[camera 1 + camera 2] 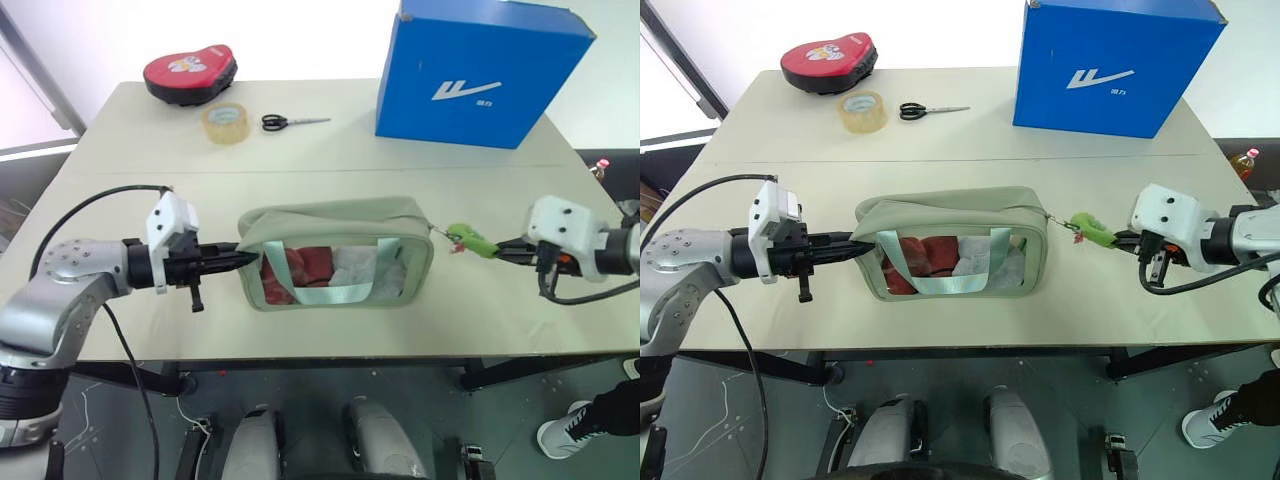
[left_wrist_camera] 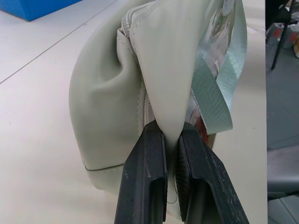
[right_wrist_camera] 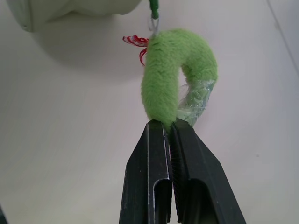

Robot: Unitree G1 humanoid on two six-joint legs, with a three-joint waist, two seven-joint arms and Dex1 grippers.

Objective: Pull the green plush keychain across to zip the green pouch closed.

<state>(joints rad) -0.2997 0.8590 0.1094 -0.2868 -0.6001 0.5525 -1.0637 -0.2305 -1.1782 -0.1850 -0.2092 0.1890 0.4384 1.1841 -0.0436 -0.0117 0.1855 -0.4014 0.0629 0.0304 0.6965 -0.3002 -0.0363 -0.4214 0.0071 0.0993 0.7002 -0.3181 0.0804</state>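
Observation:
The green pouch (image 1: 335,250) lies on the table with its clear window and mint handle facing me, its top closed along its length. My left gripper (image 1: 245,260) is shut on the pouch's left end, pinching a fold of fabric (image 2: 163,93). The green plush keychain (image 1: 472,240) hangs off the pouch's right corner on a short loop, stretched out to the right. My right gripper (image 1: 497,250) is shut on the keychain's far end (image 3: 163,93), just past the pouch's right edge.
A blue box (image 1: 480,70) stands at the back right. A red flat case (image 1: 190,72), a tape roll (image 1: 226,122) and scissors (image 1: 293,122) lie at the back left. The table's front edge (image 1: 330,355) runs close below the pouch.

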